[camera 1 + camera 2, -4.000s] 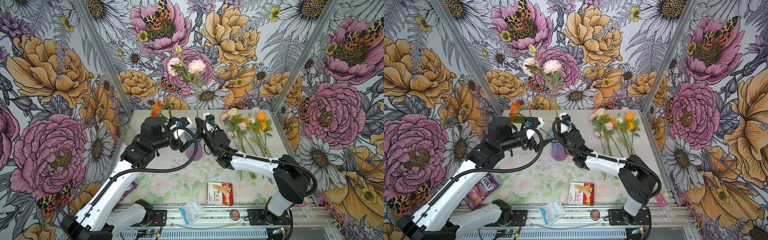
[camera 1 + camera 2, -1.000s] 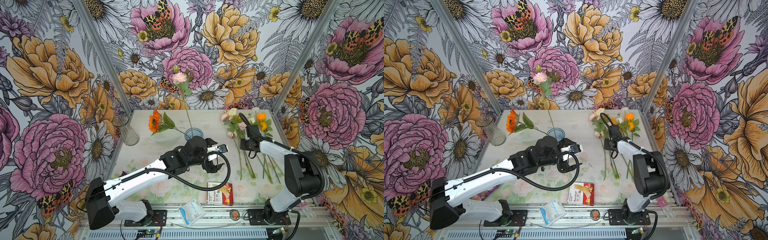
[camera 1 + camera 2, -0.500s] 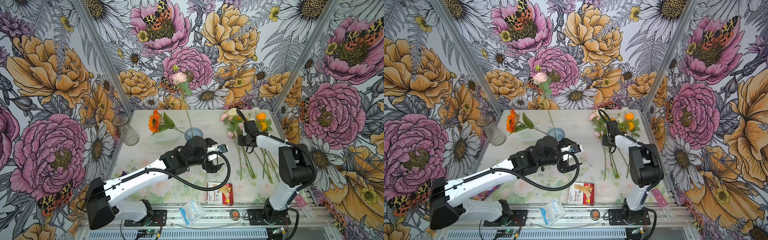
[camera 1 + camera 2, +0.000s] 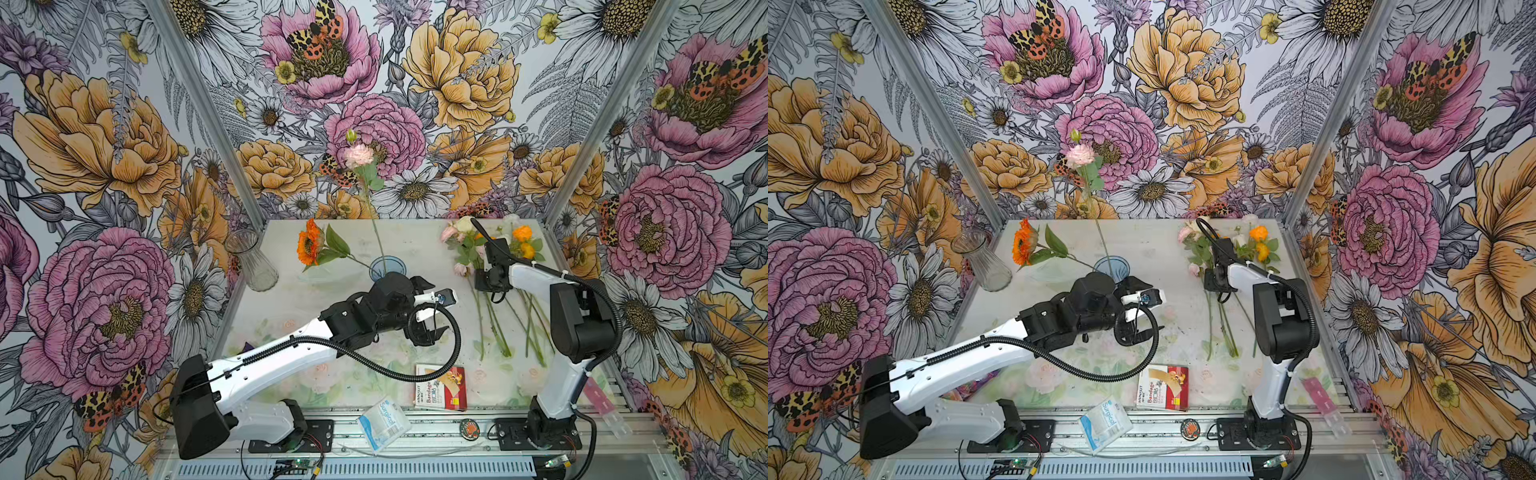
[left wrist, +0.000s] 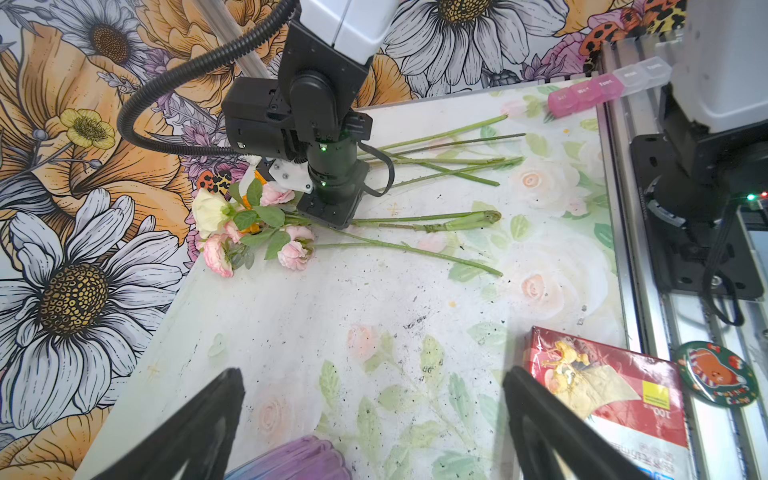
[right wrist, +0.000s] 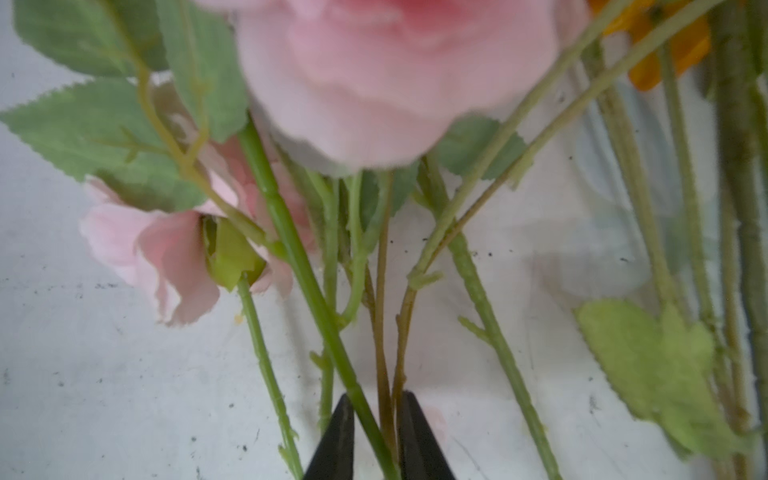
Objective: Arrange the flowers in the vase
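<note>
In both top views we see the vase (image 4: 379, 266) (image 4: 1116, 265) standing near the middle of the table (image 4: 316, 291), partly hidden behind the left arm (image 4: 286, 352). 2 of the flowers stand in it. A pink carnation (image 4: 359, 155) rises tall against the back wall, and an orange gerbera (image 4: 308, 248) leans out toward the left of the frame. The rest of the flowers (image 4: 469, 245) lie in a loose bundle at the upper right of the table, with their heads toward the back wall and their stems (image 5: 449, 160) toward the front edge.

The right arm (image 4: 536, 278) reaches down into that bundle. In the right wrist view the right jaws are closing on the flowers. A green stem (image 6: 311, 299) and thinner brown ones (image 6: 384, 332) run between the 2 black fingertips (image 6: 336, 440), and a blurred pink bloom (image 6: 395, 70) sits just beyond. The left jaws hang released over the middle of the table, grasping nothing. The left wrist view shows their 2 fingers (image 5: 199, 419) spread wide above the surface.

A clear glass vase (image 4: 252, 262) stands at the left edge of the table. A red bandage box (image 4: 441, 387) lies near the front edge. A blue-and-white packet (image 4: 384, 422) and a round badge (image 4: 469, 428) rest on the metal rail in front.
</note>
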Robot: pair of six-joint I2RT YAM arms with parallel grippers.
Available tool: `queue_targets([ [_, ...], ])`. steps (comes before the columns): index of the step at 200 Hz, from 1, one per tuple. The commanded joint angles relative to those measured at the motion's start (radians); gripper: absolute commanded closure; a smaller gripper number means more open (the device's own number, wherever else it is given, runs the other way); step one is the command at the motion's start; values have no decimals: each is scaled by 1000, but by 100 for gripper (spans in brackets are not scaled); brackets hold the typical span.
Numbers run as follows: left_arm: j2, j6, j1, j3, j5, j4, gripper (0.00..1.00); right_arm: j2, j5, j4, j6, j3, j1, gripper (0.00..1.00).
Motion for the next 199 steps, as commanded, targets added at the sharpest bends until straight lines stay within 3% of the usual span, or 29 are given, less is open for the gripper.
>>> queue_targets([
  [1, -17, 17, 2, -7, -18, 11, 1, 22, -8, -22, 2, 40, -8, 79],
  [79, -16, 19, 2, -7, -15, 7, 1, 3, 22, -23, -3, 31, -3, 87],
  [105, -14, 20, 2, -6, -12, 6, 1, -19, 32, -23, -10, 18, -3, 100],
  [174, -10, 19, 0, -3, -10, 1, 1, -162, 15, -71, -25, -6, -3, 100],
  [199, -13, 19, -1, -2, -12, 0, 1, -221, 71, -139, -45, -5, -3, 100],
])
